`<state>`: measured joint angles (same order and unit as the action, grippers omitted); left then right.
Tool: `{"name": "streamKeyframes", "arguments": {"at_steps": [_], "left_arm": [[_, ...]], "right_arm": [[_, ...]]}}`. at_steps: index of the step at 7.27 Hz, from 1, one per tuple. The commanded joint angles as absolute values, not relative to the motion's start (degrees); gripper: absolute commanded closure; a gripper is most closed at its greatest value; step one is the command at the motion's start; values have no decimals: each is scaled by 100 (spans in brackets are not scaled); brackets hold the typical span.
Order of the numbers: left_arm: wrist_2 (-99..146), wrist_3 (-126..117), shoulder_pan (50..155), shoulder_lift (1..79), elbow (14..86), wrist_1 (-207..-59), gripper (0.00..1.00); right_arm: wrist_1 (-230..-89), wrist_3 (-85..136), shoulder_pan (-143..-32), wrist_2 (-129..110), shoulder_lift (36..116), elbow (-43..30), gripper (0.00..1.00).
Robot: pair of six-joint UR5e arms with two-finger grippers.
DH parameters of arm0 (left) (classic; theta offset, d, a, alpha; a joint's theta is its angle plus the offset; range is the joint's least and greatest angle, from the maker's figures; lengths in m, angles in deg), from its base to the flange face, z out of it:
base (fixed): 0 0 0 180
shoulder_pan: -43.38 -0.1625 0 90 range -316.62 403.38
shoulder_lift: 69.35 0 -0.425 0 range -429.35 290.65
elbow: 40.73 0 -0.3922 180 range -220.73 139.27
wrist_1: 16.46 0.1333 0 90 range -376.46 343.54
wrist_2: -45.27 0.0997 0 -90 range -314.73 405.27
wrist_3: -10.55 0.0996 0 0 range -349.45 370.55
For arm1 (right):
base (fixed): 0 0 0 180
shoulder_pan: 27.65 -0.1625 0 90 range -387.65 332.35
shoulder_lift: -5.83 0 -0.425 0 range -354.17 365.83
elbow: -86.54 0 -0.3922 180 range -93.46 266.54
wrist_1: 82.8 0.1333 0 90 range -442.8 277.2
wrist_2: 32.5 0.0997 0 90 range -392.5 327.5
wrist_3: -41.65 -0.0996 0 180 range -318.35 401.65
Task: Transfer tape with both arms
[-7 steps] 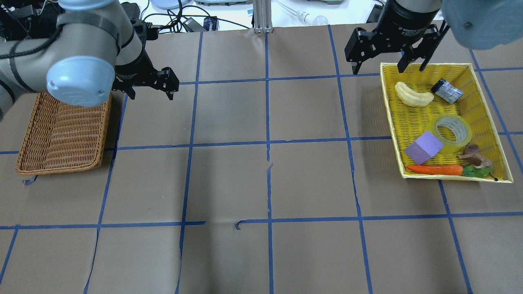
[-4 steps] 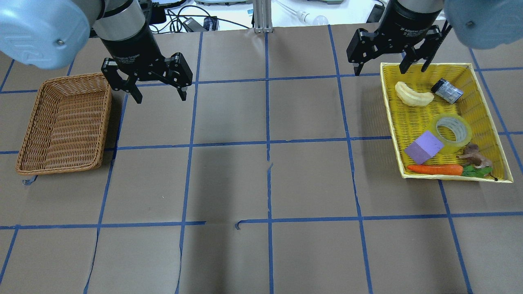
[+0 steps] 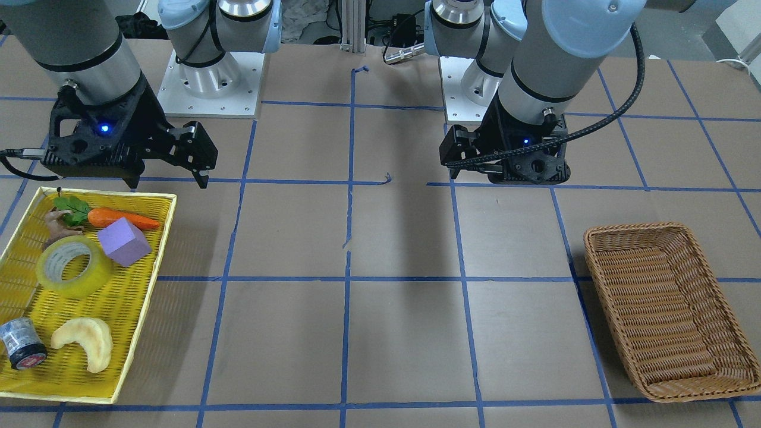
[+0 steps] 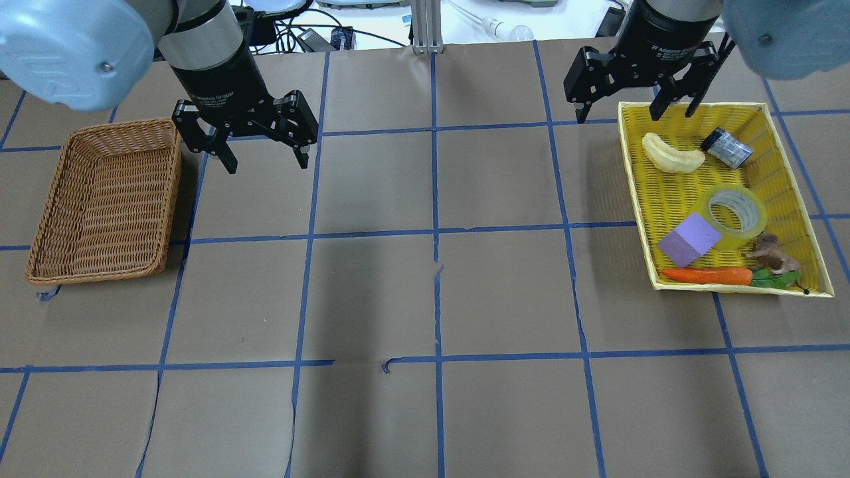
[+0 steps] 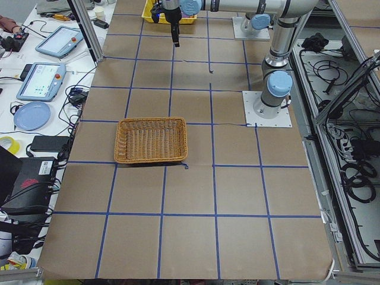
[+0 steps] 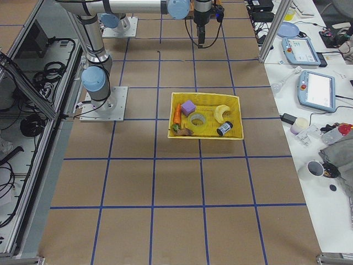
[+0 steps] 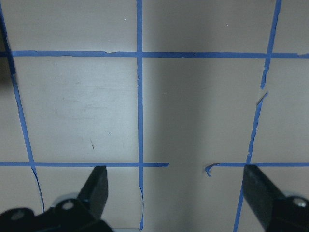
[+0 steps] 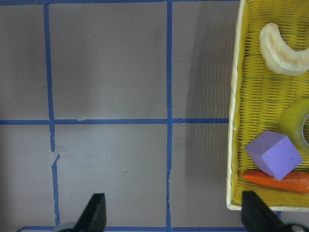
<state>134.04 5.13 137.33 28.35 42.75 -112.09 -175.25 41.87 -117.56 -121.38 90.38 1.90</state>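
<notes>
Translucent yellow packing-tape roll [image 4: 744,236] lies in yellow woven tray [image 4: 671,199]; black left gripper [image 4: 267,166] and right gripper [image 4: 617,116] hold fingers spread, empty

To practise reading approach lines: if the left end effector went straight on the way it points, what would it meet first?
Pointing down, the left end effector would likely meet the table first, beside the basket.

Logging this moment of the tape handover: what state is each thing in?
tape, lying flat in the yellow tray beside the purple block, ungripped
left gripper, open, empty, near the wicker basket
right gripper, open, empty, near the yellow tray
wicker basket, empty
can, on its side in the tray
</notes>
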Motion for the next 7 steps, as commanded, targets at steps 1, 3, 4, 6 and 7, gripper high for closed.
{"name": "streamKeyframes", "arguments": {"at_steps": [1,3,4,6,7], "left_arm": [[13413,510,13733,2830,4302,-11208,0],[13413,510,13733,2734,4443,-11199,0],[13413,527,13716,2725,4426,-11191,0],[13421,554,13715,2725,4452,-10971,0],[13421,562,13715,2725,4452,-10971,0]], "right_arm": [[-17526,4192,-11747,-12144,9038,190,0],[-17526,4192,-11747,-12136,9038,190,0],[-17518,4192,-11747,-12153,9029,190,0],[-17526,4192,-11738,-12162,9029,190,0],[-17553,4192,-11738,-12179,9038,190,0]]}}
